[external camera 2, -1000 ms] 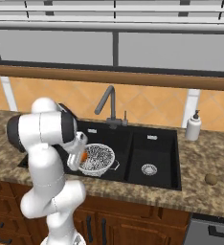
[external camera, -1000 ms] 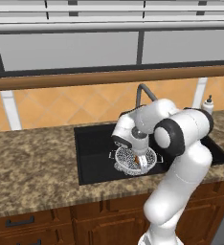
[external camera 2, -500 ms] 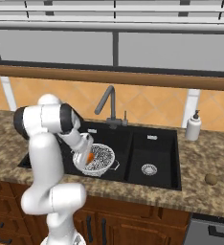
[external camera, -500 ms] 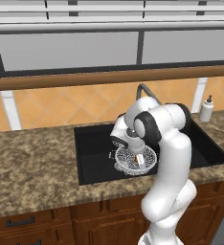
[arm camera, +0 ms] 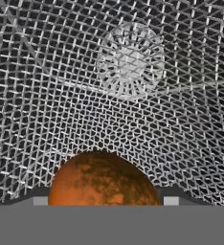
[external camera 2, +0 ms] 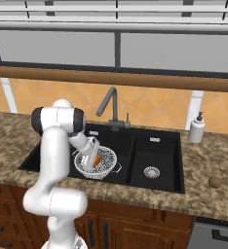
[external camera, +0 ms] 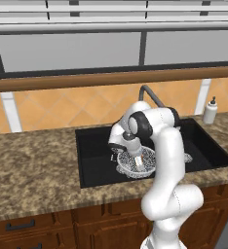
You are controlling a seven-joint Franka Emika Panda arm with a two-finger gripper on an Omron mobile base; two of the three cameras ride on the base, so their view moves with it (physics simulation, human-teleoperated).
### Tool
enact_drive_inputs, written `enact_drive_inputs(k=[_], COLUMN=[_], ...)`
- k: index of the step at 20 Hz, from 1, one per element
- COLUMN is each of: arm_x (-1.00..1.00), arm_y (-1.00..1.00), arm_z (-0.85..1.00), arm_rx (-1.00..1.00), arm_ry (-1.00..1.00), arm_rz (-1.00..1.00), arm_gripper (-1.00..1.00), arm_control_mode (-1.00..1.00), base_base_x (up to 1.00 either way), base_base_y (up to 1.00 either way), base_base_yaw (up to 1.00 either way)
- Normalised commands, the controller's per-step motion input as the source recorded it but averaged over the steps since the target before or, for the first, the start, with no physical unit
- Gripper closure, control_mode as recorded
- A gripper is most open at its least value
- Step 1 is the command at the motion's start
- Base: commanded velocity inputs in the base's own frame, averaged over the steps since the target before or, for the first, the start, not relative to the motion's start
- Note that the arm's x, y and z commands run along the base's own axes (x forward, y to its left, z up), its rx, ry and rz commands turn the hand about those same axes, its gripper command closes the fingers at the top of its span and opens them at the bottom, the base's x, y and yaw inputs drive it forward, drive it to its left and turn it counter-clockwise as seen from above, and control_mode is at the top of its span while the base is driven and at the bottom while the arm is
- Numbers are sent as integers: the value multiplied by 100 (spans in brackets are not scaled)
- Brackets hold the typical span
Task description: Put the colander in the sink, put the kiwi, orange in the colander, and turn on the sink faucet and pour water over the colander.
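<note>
Tool [external camera 2: 95, 162] with orange [arm camera: 103, 179] inside colander [external camera 2: 105, 168]

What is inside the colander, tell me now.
The orange sits between the gripper fingers, low inside the colander in the sink. The arm covers part of the bowl; the kiwi lies on the counter.

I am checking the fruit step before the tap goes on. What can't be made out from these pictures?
- Hand view: the orange is cut off by the bottom edge, so the gripper's hold on it is hidden.
- Left base view: the arm covers part of the colander and the sink faucet.
- Right base view: a small brown thing on the counter is too small to confirm as the kiwi.
</note>
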Motion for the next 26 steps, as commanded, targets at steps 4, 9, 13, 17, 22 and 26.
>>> enact_drive_inputs(k=[4, 9, 13, 17, 22, 26], arm_x=[12, -1, -5, 0, -2, -22], arm_y=[-10, -10, -20, -19, -13, -6], arm_z=[-57, -9, 2, 0, 7, 37], arm_rx=[0, 0, 1, 0, 0, 0], arm_ry=[-5, -20, -20, -2, -3, -9], arm_rz=[-3, -1, 0, 0, 0, 0], arm_gripper=[100, -100, -100, -100, -100, -100], arm_control_mode=[-100, -100, -100, -100, -100, -100], base_base_x=[0, 0, 0, 0, 0, 0], base_base_y=[0, 0, 0, 0, 0, 0], base_base_yaw=[0, 0, 0, 0, 0, 0])
